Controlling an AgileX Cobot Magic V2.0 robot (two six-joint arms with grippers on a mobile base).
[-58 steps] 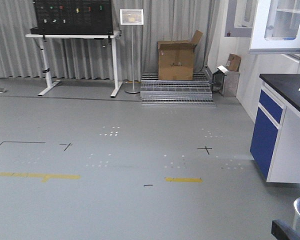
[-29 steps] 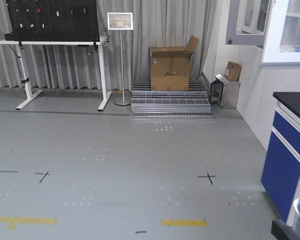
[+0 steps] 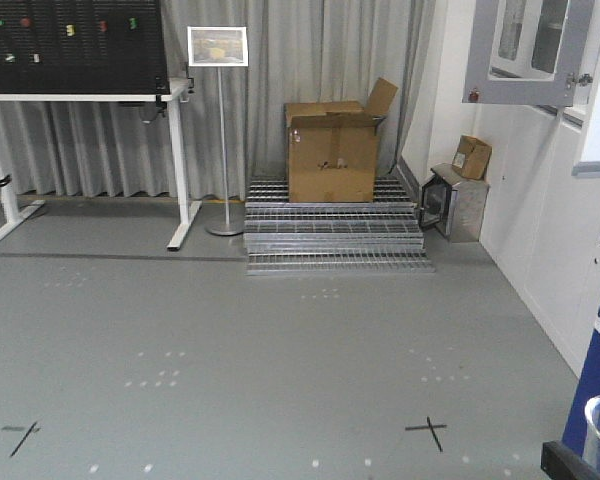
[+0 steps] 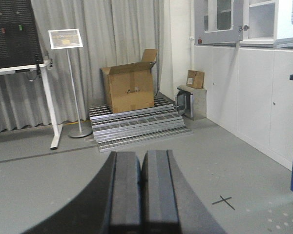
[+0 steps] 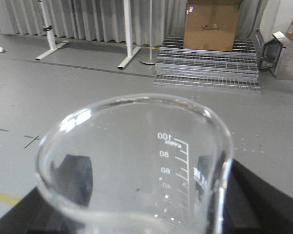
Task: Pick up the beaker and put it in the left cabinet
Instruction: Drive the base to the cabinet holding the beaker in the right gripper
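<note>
Transit step, by judgement: beaker (image 5: 136, 161) upright, clamped between jaws of right gripper (image 5: 141, 219), well apart from cabinet (image 3: 528, 92) ahead at right. Left gripper (image 4: 140, 195) empty, jaws together. Next: close on cabinet, raise beaker to shelf level, keep upright, clear door frame.

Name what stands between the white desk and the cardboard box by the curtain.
A sign stand on a thin pole, between the desk and the cardboard box, clearest in the exterior front-facing view.
</note>
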